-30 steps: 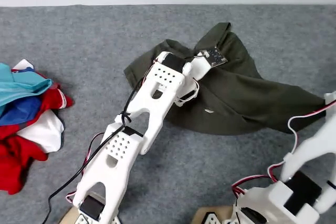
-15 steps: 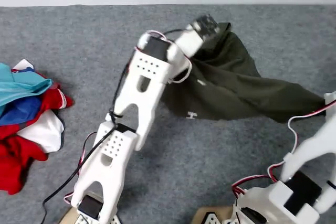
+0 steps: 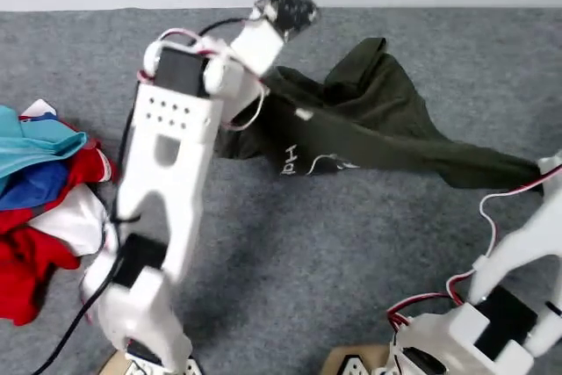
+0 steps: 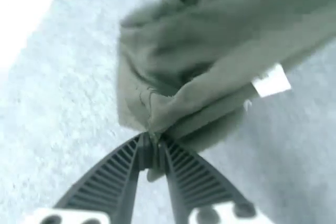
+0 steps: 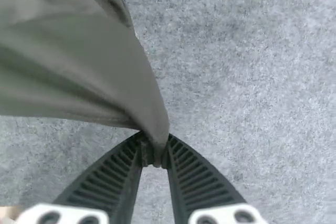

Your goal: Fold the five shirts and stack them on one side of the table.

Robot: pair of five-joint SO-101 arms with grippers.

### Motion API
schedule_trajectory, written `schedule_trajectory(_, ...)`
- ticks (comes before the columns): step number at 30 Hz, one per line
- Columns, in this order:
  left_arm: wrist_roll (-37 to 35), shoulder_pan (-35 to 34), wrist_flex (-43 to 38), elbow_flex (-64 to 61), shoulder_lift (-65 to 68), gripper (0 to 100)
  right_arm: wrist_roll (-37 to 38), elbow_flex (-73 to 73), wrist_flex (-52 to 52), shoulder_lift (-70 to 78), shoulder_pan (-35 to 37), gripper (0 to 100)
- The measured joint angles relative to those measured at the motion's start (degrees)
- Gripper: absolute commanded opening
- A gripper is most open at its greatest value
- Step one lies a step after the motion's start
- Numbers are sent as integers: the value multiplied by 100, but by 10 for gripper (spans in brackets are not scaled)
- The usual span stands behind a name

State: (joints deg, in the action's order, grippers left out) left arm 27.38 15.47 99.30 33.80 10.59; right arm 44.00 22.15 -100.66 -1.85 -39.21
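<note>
Green shirt (image 3: pixel 378 133), dark olive in colour, is drawn out in a long band across the grey tabletop (image 3: pixel 351 261), well apart from the pile of shirts (image 3: pixel 44 191). That pile is a loose, unfolded heap of teal, blue, red and white cloth at the edge of the tabletop.

At the end of the green shirt nearer the pile, the left tool (image 4: pixel 152 142) is pressed together on a bunched fold of the cloth. The dark ribbed fingers (image 4: pixel 118 169) meet around the fabric, which spreads away from them in thick creases. A small white label (image 4: pixel 270 81) sticks out from an edge of the cloth a little beyond the pinch. In the high view, the white left arm rises between the pile and the green shirt, and white print (image 3: pixel 307 162) shows on the cloth just past the arm.

At the end farthest from the pile, the right tool (image 5: pixel 154 153) pinches a narrow tip of the same green shirt between its closed fingers (image 5: pixel 113 174). The cloth widens away from it over the tabletop. A rumpled hump of cloth stands up about midway between the two ends.
</note>
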Motion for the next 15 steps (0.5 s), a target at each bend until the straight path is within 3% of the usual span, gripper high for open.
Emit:
schedule_trajectory(7, 598, 290, -9, -3587, -2040, 6, 712, -88, 0, -431, 26, 11)
schedule_trajectory(15, 747, 615, -185, -6101, -2286, 115, 1099, -264, 0, -492, 114, 11)
